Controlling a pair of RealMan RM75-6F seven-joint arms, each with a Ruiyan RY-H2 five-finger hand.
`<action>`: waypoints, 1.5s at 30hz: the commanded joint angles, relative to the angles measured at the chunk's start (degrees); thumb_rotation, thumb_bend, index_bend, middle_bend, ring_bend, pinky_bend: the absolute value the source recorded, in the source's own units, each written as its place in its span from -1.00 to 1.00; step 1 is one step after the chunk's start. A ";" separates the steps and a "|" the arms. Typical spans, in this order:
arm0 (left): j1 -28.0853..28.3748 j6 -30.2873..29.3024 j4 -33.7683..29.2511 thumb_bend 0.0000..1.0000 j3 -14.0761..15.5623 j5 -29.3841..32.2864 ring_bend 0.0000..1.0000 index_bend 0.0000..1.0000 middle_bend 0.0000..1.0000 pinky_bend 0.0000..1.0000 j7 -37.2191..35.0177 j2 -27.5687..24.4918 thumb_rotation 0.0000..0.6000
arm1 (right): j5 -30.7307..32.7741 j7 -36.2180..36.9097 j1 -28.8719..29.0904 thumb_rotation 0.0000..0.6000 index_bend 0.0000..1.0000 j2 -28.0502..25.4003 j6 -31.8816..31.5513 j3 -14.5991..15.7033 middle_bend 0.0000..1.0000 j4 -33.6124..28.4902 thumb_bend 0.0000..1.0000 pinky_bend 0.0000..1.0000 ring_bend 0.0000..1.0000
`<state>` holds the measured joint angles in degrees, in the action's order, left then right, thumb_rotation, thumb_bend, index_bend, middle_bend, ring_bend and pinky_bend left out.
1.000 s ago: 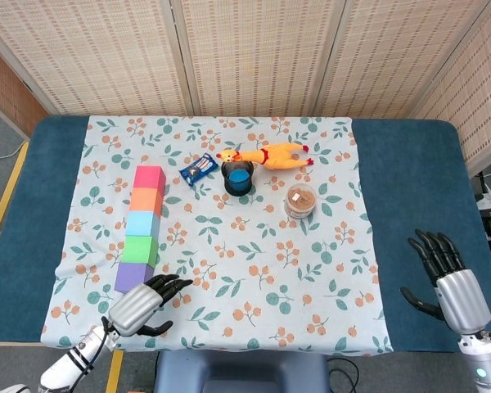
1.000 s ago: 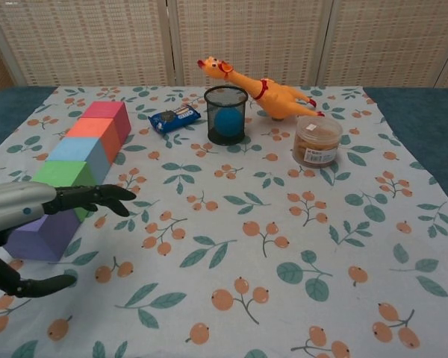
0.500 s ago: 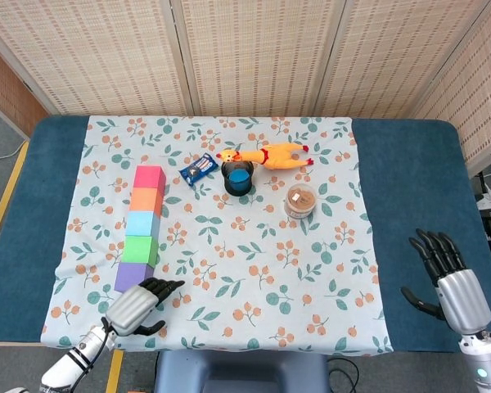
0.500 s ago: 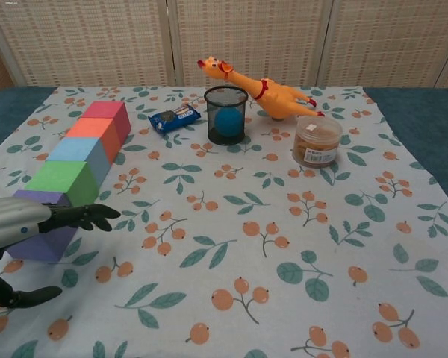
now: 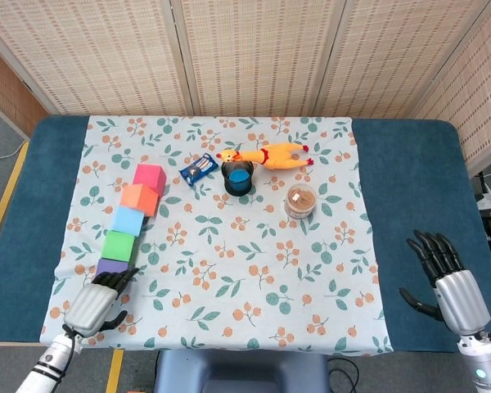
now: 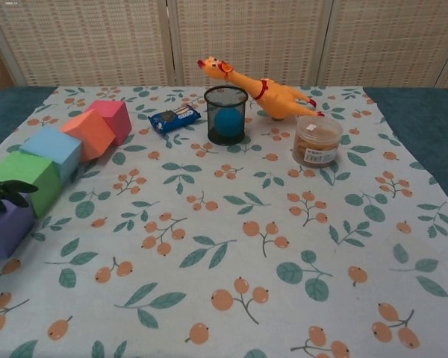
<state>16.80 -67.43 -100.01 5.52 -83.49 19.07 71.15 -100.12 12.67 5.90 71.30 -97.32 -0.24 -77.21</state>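
At the near left corner of the cloth, the left hand (image 5: 92, 301) lies with its dark fingers (image 6: 6, 192) curled onto the top of the purple block (image 6: 6, 226), touching it rather than closing round it. That block is the near end of a crooked row: green block (image 6: 24, 177), blue block (image 6: 52, 151), orange block (image 6: 88, 133) turned askew, pink block (image 6: 110, 118) farthest. The right hand (image 5: 448, 282) hovers over the bare blue table (image 5: 413, 188) at the near right, holding nothing, fingers straight and apart. Farther on, a clear plastic tub (image 6: 316, 140) holds something brown; its white label is too small to read. Behind it a black mesh cup (image 6: 225, 114) contains a blue ball (image 6: 225, 120). A blue snack packet (image 6: 174, 117) lies left of the cup, its white lettering illegible. The yellow rubber chicken (image 6: 263, 91) lies farthest back
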 commanded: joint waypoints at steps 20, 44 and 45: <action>-4.22 -6.76 -8.71 -0.27 -1.68 5.13 -0.04 -0.91 -0.30 -0.15 2.26 -9.55 1.00 | -0.09 -0.14 -0.22 1.00 -1.00 -0.17 -0.69 -0.28 -1.00 -0.27 -0.69 -1.00 -1.00; 6.69 9.40 9.57 -0.26 -11.95 17.69 -0.41 -0.96 -0.42 -0.46 -14.35 -3.19 1.00 | 0.38 0.17 -0.22 1.00 -1.00 -0.27 -0.44 -0.47 -1.00 -0.22 -0.69 -1.00 -1.00; 6.75 9.87 10.14 -0.26 -11.98 18.53 -0.38 -0.97 -0.42 -0.45 -14.43 -2.98 1.00 | 0.37 0.13 -0.15 1.00 -1.00 -0.25 -0.26 -0.44 -1.00 -0.26 -0.69 -1.00 -1.00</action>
<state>22.86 -58.83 -91.08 -6.12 -66.38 4.47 67.50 -99.77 12.81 5.72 71.05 -97.66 -0.69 -77.46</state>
